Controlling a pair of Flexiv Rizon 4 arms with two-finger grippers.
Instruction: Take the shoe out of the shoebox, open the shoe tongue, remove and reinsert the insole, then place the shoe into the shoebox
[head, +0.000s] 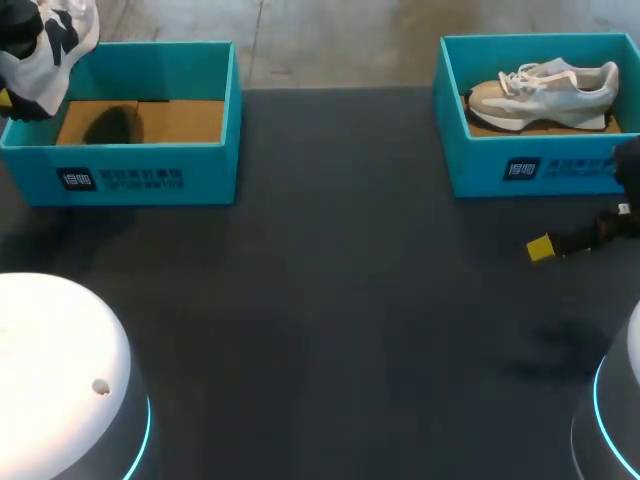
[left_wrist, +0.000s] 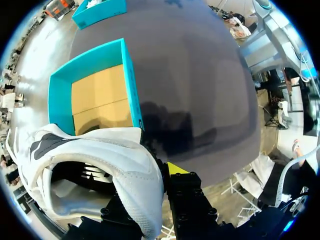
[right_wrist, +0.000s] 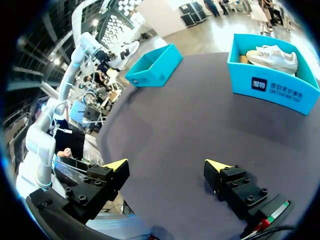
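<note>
A dark tabletop (head: 330, 300) fills the lower half of the overhead frame. At the right edge of that frame, high over the bare surface, the right gripper (right_wrist: 167, 167) hangs released. Its yellow-tipped fingers are spread wide with nothing between them. It seems parked clear of the work until a second gripper is needed for the tongue and insole.

Farther back, at upper right, the right shoebox (head: 480, 170) holds a second shoe (head: 545, 90), pale and laced. At upper left sits the left shoebox (head: 200, 165), open, showing only its brown cardboard floor with a shadow across it.

In the top left corner, lifted above that box, is the white shoe (head: 55, 45). The left gripper (left_wrist: 156, 175) grasps it by the padded collar wall, with one yellow tip outside and the other finger hidden inside the opening. Held this way, the shoe's mouth is open toward the wrist camera, probably so the tongue and insole are reachable once it is set down.
</note>
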